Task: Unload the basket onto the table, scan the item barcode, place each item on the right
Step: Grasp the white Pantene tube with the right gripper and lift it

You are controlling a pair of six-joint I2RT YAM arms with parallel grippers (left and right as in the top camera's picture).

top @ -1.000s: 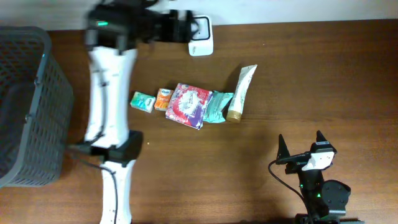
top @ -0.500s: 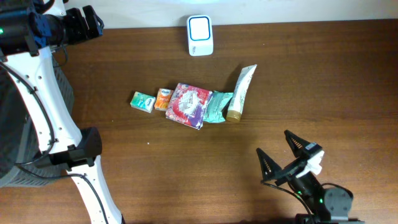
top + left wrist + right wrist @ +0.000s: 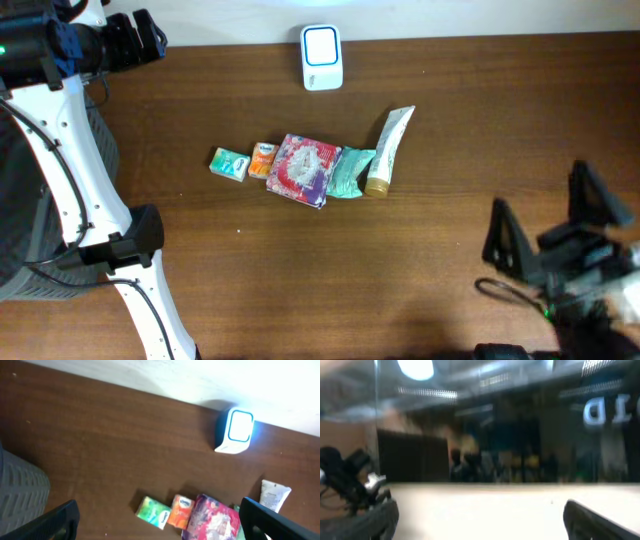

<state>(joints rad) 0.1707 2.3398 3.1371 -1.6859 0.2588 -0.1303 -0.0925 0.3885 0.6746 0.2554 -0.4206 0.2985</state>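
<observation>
Several items lie in a row mid-table: a green tissue pack [image 3: 229, 163], an orange pack [image 3: 262, 160], a pink-purple packet [image 3: 304, 169], a teal packet [image 3: 350, 172] and a cream tube [image 3: 389, 148]. The white scanner [image 3: 322, 57] with its lit blue face stands at the back edge. My left gripper [image 3: 150, 38] hangs open high at the back left, far from the items. In the left wrist view it [image 3: 160, 510] frames the green pack [image 3: 154, 511], the orange pack [image 3: 180, 510] and the scanner [image 3: 235, 431]. My right gripper [image 3: 550, 225] is open and blurred at the front right, holding nothing.
A grey mesh basket [image 3: 25, 250] stands at the left edge, partly behind my left arm. The right wrist view is blurred and looks out over the pale table edge into the room, with its open gripper [image 3: 480, 515] holding nothing.
My right arm has lifted at the front right. The left arm moved from near the scanner to the back left, then held still.
</observation>
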